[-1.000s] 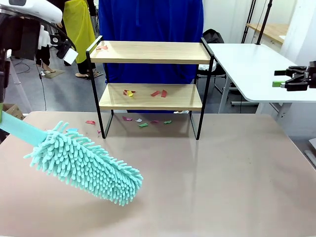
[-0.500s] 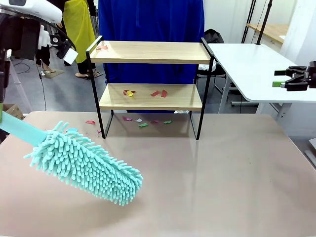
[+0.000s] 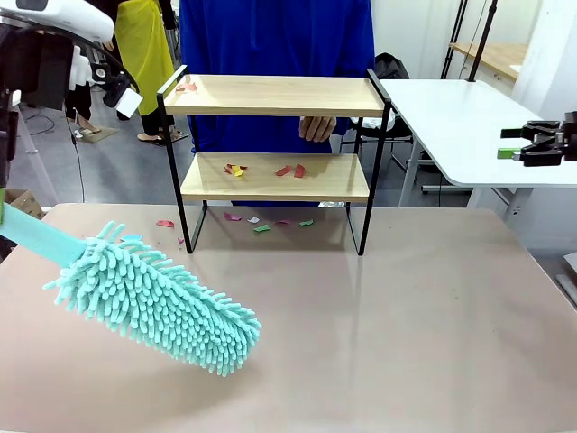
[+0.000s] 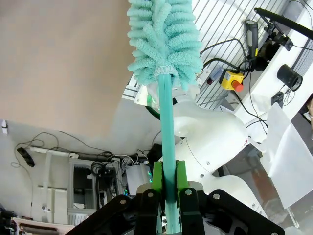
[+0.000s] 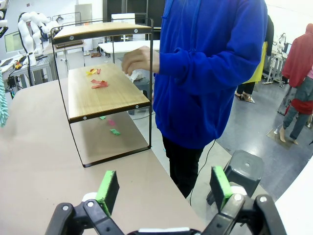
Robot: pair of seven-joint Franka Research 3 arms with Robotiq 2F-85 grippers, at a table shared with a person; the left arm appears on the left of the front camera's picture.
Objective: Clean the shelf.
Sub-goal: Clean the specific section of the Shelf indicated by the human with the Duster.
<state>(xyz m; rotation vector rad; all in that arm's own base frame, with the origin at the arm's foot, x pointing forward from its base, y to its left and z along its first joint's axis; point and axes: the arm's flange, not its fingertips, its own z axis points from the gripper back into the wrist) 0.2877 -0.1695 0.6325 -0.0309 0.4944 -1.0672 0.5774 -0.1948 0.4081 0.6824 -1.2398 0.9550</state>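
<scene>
Presently, left pincer (image 4: 166,171): closed narrow on the flat handle of the teal duster (image 3: 153,302); the fluffy head juts far past the fingertips, low over the counter (image 3: 406,343).
Right pincer (image 5: 164,188): spread wide, holding nothing, off to the side.
Shelf (image 3: 275,95): well beyond the duster tip from the left pincer, at the counter's far edge; well ahead of the right pincer too.
Paper scraps (image 3: 288,170): on both boards, more on the counter beneath.
Person's hand (image 3: 317,128): between the two boards, at the back.
Risk, contact: a sweep through the lower tier could strike that hand.
Risk, tipping: the bulky head may catch a slim post and shove the light shelf.
Risk, grip: the long lever could twist the handle between the pads.
Risk, mess: scraps may scatter off the counter.
</scene>
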